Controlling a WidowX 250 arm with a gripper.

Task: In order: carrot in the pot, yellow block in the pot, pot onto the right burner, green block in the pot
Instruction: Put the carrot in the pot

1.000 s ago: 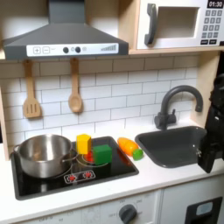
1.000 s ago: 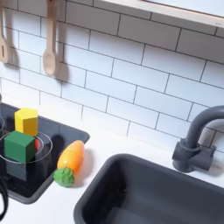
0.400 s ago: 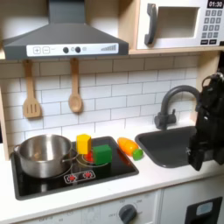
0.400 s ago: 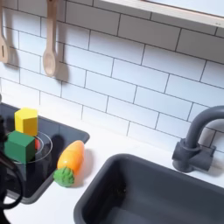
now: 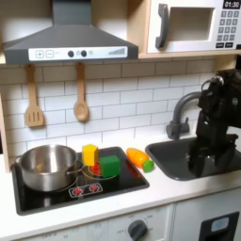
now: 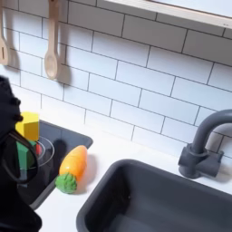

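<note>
Fingers of the gripper (image 5: 201, 168) are too dark and blurred against the sink to judge; cannot tell whether they stand wide or narrow. Nothing visibly held. The arm (image 5: 215, 113) sits at the right of the first exterior view, over the dark sink (image 5: 179, 155), in front of the grey faucet (image 5: 182, 111).

Pot (image 5: 47, 166): lower left of the first exterior view, on the left part of the black stovetop (image 5: 122, 180), well apart from the gripper. Yellow block (image 5: 89, 154): upright, just right of the pot. Green block (image 5: 110, 166): just beside the yellow block, toward frame right. Carrot (image 5: 140, 159): lying on the white counter between stovetop and sink, green tip toward lower right.

Second exterior view: a dark blurred mass of the arm (image 6: 13, 172) covers the lower left, hiding most of the green block; the yellow block (image 6: 29, 125) and carrot (image 6: 72, 169) show beside it.

Two wooden utensils (image 5: 80, 94) hang on the tiled wall, range hood (image 5: 71, 40) above, microwave (image 5: 193, 26) upper right.
</note>
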